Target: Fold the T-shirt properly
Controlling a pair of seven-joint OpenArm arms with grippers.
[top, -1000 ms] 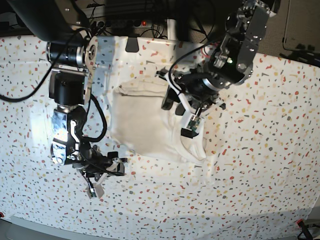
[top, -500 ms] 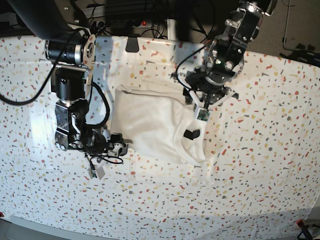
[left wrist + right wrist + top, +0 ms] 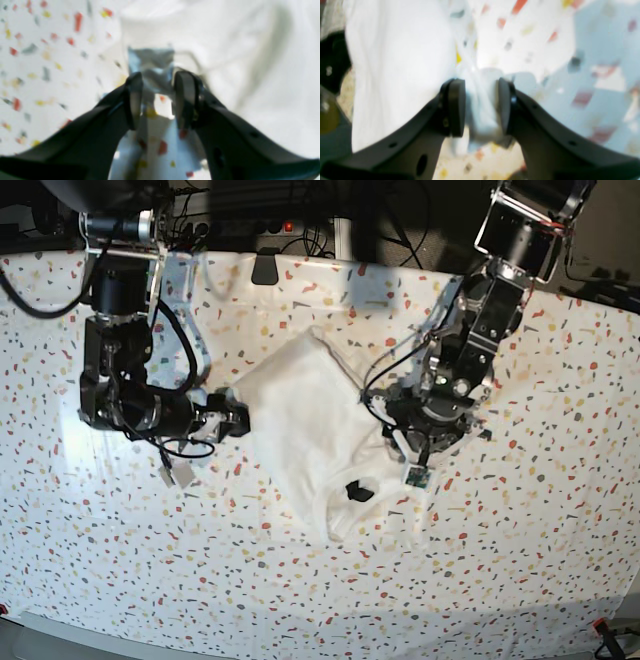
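In the right wrist view the right gripper (image 3: 480, 110) has its two dark fingers (image 3: 456, 110) held apart, with the shirt's edge and speckled cover showing through the gap between the pads: it is not grasping the T-shirt (image 3: 310, 430).

In the left wrist view the left gripper (image 3: 158, 100) holds its fingers (image 3: 186, 100) a moderate way apart. Speckled cover and a grey shadow show through the gap, and the shirt's edge lies just beyond the tips; whether they pinch any cloth I cannot tell, the picture being blurred.

The one T-shirt lies crumpled in the middle of the base view, between the two arms, plain white, soft and creased, with a small dark patch near its lower edge. The worktop (image 3: 520, 560) wears a white cover flecked with red, yellow and grey.
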